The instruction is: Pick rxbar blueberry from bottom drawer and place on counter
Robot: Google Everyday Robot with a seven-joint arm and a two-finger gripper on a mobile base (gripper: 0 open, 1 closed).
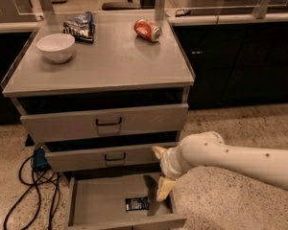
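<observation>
The rxbar blueberry (137,203), a small dark flat bar with white lettering, lies on the grey floor of the open bottom drawer (96,202). My gripper (162,172) is open at the drawer's right side, above and to the right of the bar, not touching it. One finger (159,152) points up-left by the middle drawer, the other finger (164,189) hangs down over the bottom drawer's right edge. The white arm (235,159) reaches in from the right. The counter (110,56) is the grey top of the cabinet.
On the counter stand a white bowl (56,47), a blue-and-white chip bag (79,27) and a red can (148,30) on its side. Two upper drawers with black handles (108,122) are slightly open. Black cables (31,195) lie on the floor at left.
</observation>
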